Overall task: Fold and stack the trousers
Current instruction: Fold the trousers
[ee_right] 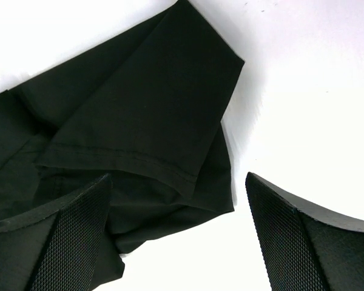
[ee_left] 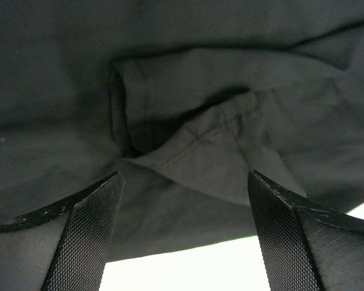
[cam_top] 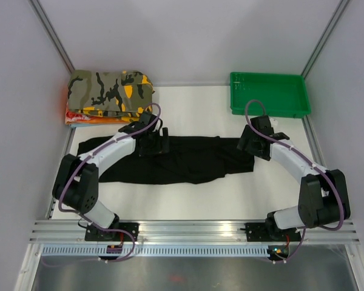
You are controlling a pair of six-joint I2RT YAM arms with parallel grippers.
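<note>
White tabletop (cam_top: 188, 200) bears the black trousers (cam_top: 176, 160) spread across its middle, with left claw (cam_top: 160, 144) and right claw (cam_top: 248, 145) gaping empty over them, so pinching cloth for the first fold likely comes next.

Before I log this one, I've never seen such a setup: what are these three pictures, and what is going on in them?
Two robot arms, the left arm and the right arm, are bolted at the near edge of a table. The wide picture looks down from above; the other two come from a camera on each wrist. Black trousers lie spread across the table, with a folded camouflage garment and a green tray at the far side. The left gripper and the right gripper are both open over the trousers; nothing is held.
</note>
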